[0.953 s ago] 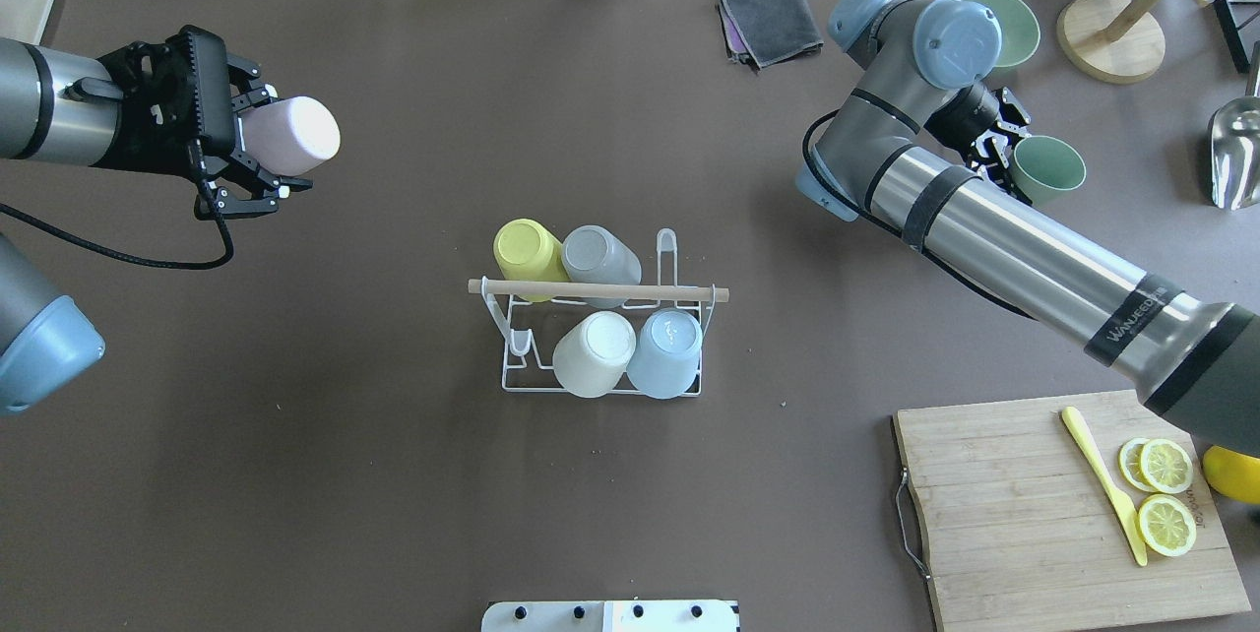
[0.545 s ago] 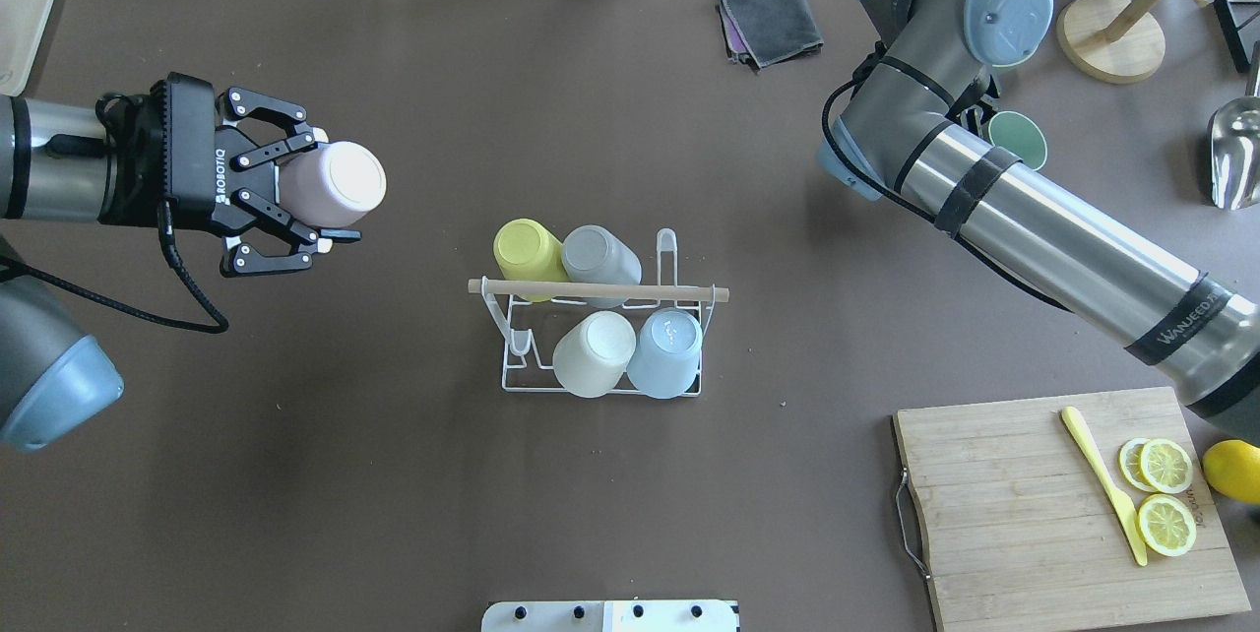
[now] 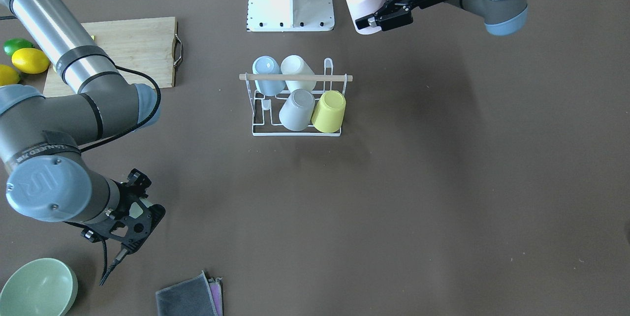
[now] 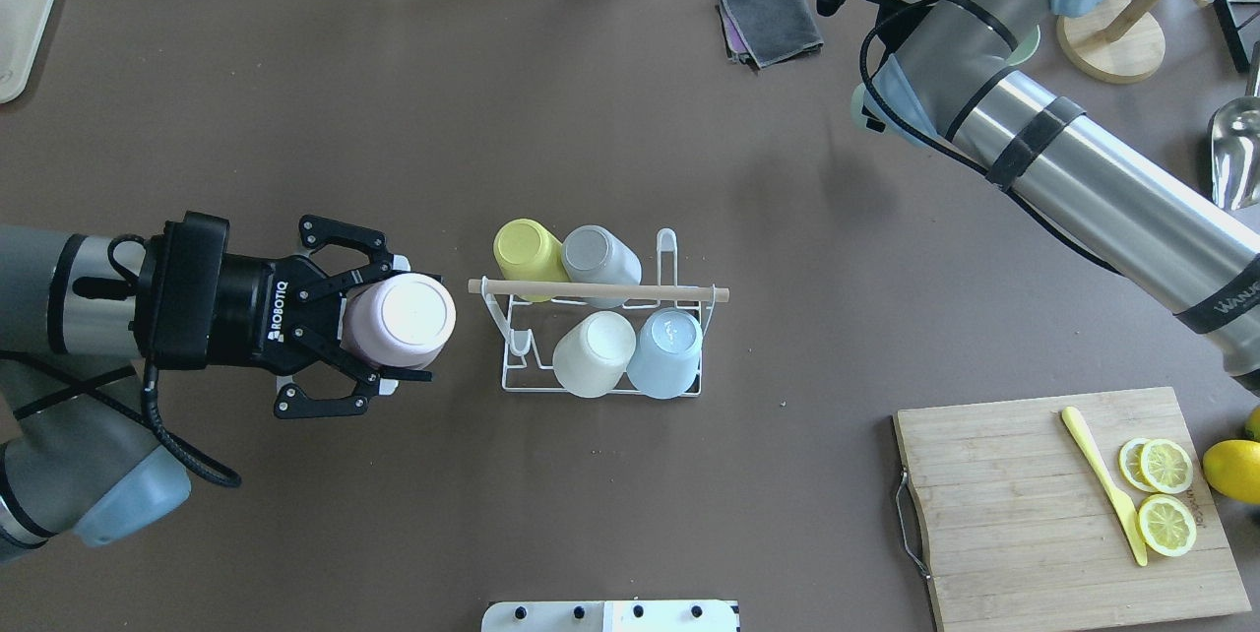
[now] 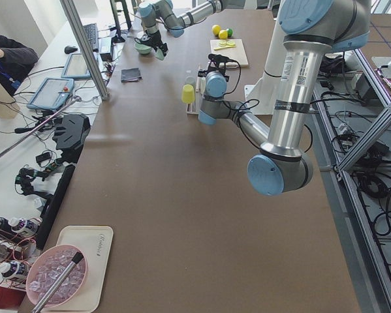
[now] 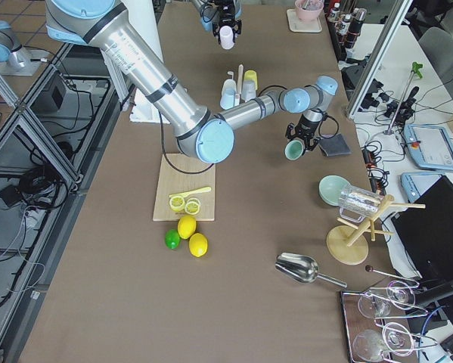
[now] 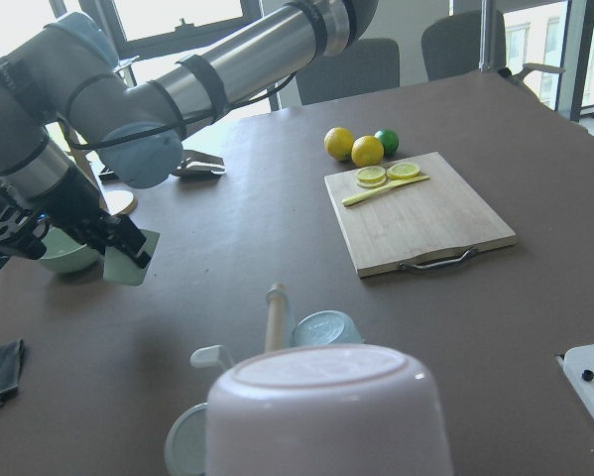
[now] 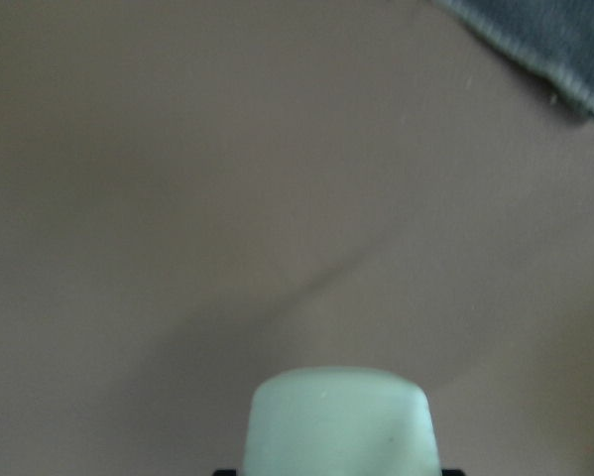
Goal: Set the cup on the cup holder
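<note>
The cup holder [image 4: 512, 378] is a white wire rack with a wooden rod [image 4: 598, 290] across its top, mid-table. It holds a yellow cup [image 4: 527, 251], a grey cup [image 4: 599, 258], a cream cup [image 4: 594, 352] and a light blue cup [image 4: 666, 350], all upside down. My left gripper [image 4: 418, 325] is shut on a pink cup [image 4: 401, 320], base toward the rack, just left of it and raised. My right gripper [image 3: 130, 225] is shut on a pale green cup [image 6: 294, 150], far from the rack near the grey cloth. In the overhead view the arm hides that gripper.
A wooden cutting board [image 4: 1043, 504] with lemon slices and a yellow knife lies at the front right. A grey cloth [image 4: 773, 20], a green bowl [image 3: 37, 289], a wooden stand [image 4: 1110, 36] and a metal scoop [image 4: 1235, 150] are at the far right.
My left gripper has carried the pink cup from the far left to just beside the rack's left end. My right arm has swung toward the far edge with the green cup.
</note>
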Available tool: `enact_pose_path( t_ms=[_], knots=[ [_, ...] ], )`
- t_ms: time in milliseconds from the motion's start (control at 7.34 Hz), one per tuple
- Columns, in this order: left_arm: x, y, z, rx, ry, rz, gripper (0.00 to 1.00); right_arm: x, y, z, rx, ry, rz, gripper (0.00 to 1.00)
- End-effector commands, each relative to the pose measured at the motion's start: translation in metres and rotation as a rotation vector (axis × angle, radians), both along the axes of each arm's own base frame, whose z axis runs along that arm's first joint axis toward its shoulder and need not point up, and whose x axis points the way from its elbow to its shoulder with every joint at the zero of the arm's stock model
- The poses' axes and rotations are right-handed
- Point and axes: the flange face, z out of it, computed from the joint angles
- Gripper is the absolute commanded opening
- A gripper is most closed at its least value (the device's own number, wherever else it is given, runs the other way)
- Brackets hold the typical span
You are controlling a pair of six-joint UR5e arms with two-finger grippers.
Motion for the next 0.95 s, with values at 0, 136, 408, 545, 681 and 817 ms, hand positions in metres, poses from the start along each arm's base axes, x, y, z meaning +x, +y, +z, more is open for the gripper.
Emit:
enact_pose_path(
  t_ms=[0,136,408,545,681,817],
  knots=[
    [0.039,0.004,0.002,0.022,0.174,-0.017,0.26,0.018,0.005,-0.028,0.029,-0.302,0.105,0.06],
    [0.053,-0.008,-0.001,0.018,0.214,-0.049,0.26,0.020,0.012,-0.050,0.057,-0.409,0.136,0.04],
    [0.084,-0.012,0.008,-0.014,0.251,-0.080,0.27,0.032,0.029,-0.074,0.250,-0.599,0.156,0.03],
    [0.096,-0.011,0.010,-0.016,0.264,-0.073,0.27,0.039,0.039,-0.086,0.303,-0.690,0.184,0.03],
    [0.107,-0.007,0.022,-0.021,0.253,-0.065,0.27,0.036,0.048,-0.092,0.324,-0.764,0.261,0.03],
    [0.114,-0.003,0.031,-0.026,0.249,-0.056,0.27,0.022,0.064,-0.069,0.331,-0.797,0.310,0.03]
  ],
)
